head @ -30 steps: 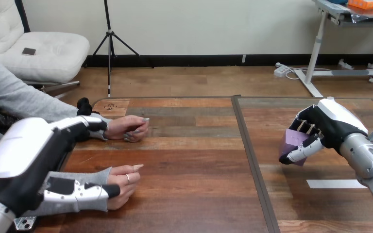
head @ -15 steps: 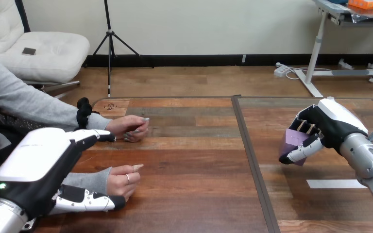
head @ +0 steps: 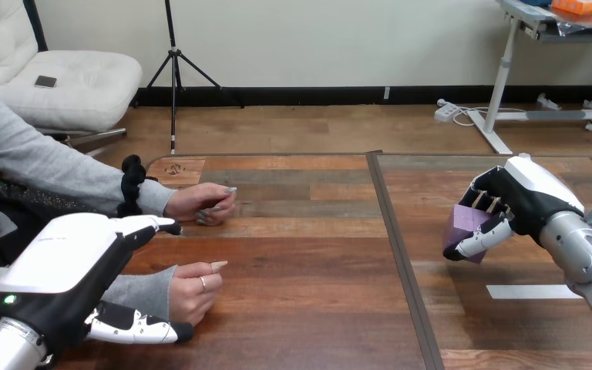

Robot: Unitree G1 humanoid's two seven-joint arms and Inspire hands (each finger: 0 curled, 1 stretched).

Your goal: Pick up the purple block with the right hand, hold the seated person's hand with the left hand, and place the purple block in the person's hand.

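Right of the dark seam (head: 401, 254) in the table (head: 308, 308), the right robot hand (head: 509, 204) is curled round the purple block (head: 462, 223). Left of the seam, the left robot hand (head: 69, 262), fingers straight, sits over the wrist of the person's nearer hand (head: 193, 291). The person's other hand (head: 204, 204) rests farther back.

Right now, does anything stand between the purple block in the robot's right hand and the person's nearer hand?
Nothing visible: only bare table lies between the purple block in the right hand and the person's nearer hand.
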